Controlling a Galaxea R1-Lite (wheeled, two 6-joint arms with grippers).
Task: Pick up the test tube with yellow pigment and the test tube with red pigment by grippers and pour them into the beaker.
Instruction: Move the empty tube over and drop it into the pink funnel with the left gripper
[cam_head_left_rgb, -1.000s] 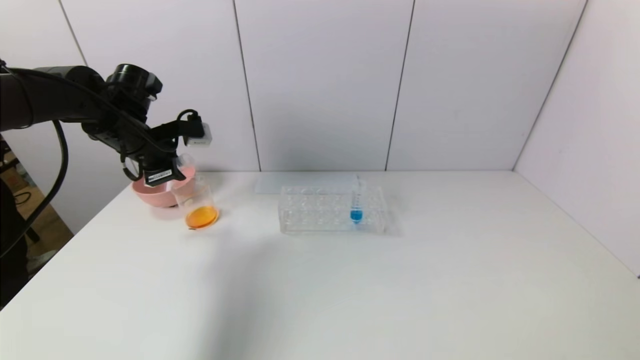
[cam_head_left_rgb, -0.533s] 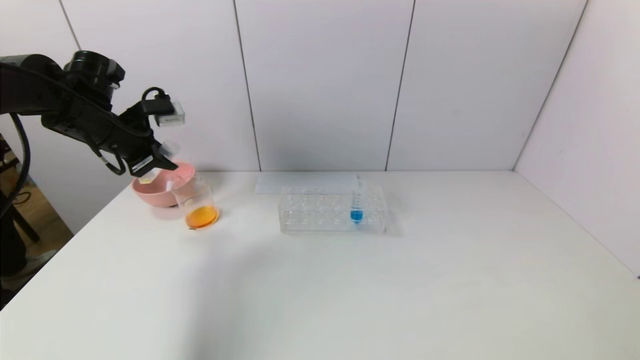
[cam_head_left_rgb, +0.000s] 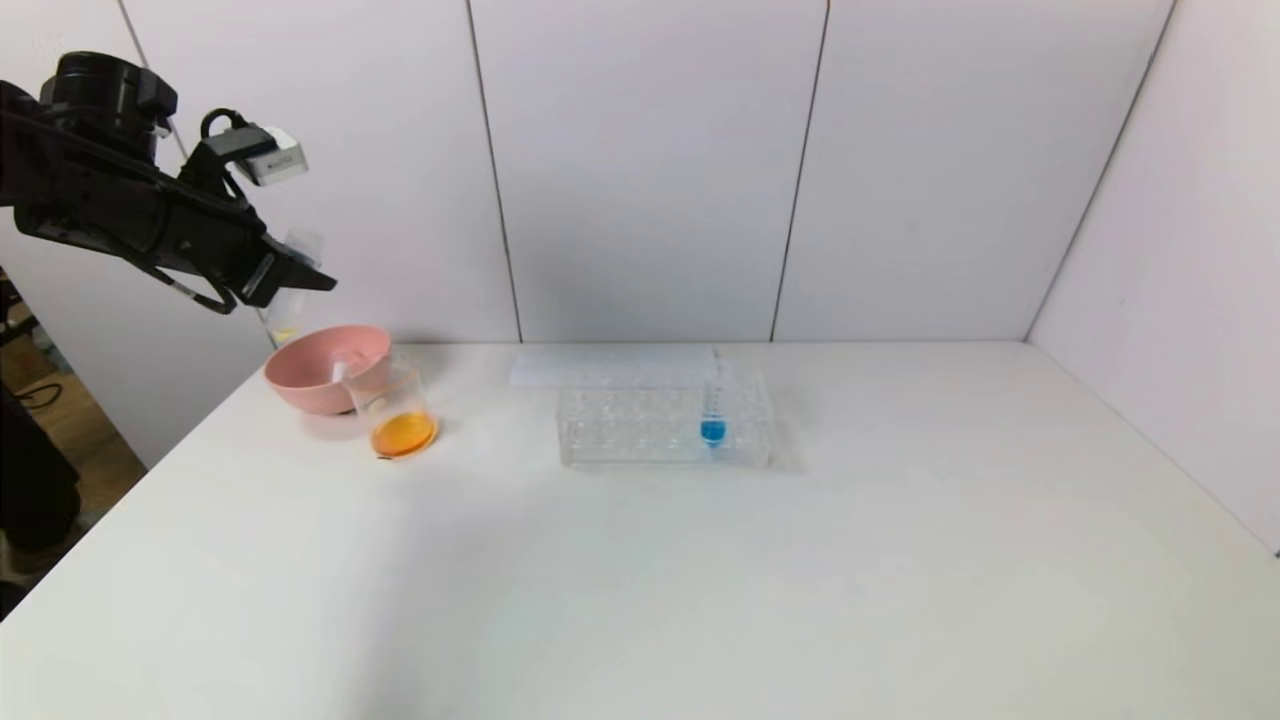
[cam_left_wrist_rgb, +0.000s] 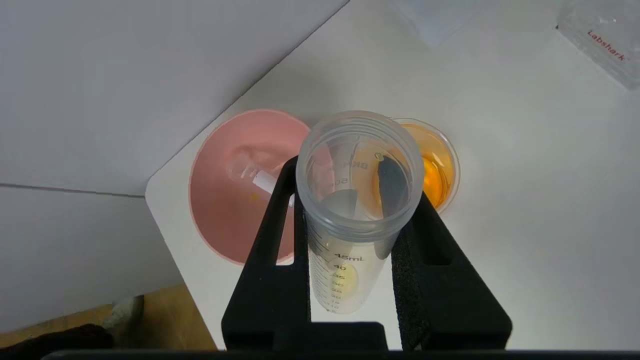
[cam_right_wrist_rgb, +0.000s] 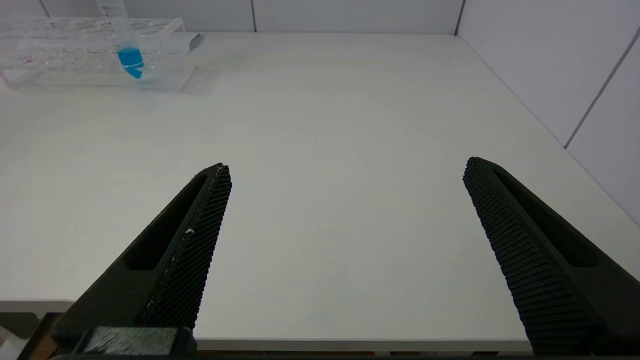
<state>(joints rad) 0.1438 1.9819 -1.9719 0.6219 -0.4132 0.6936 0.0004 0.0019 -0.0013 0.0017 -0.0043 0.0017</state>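
Observation:
My left gripper (cam_head_left_rgb: 300, 282) hangs high above the pink bowl (cam_head_left_rgb: 315, 372) at the table's far left corner, shut on the test tube with yellow pigment (cam_head_left_rgb: 292, 290). In the left wrist view this clear graduated tube (cam_left_wrist_rgb: 357, 200) stands mouth up between the black fingers (cam_left_wrist_rgb: 272, 240), with only a thin yellow trace at its base. The beaker (cam_head_left_rgb: 395, 405) stands next to the bowl and holds orange liquid (cam_left_wrist_rgb: 435, 165). A clear tube (cam_left_wrist_rgb: 250, 172) lies inside the bowl; no red shows in it. My right gripper (cam_right_wrist_rgb: 347, 165) is open over the table's front edge.
A clear tube rack (cam_head_left_rgb: 640, 425) stands mid-table at the back, holding one tube of blue liquid (cam_head_left_rgb: 712, 415). The right wrist view shows the rack (cam_right_wrist_rgb: 60, 60) and blue tube (cam_right_wrist_rgb: 127, 50) too. White walls close in the back and right sides.
My left gripper has risen and swung left with the tube, from low over the bowl and beaker to high above the bowl. Nothing else has moved.

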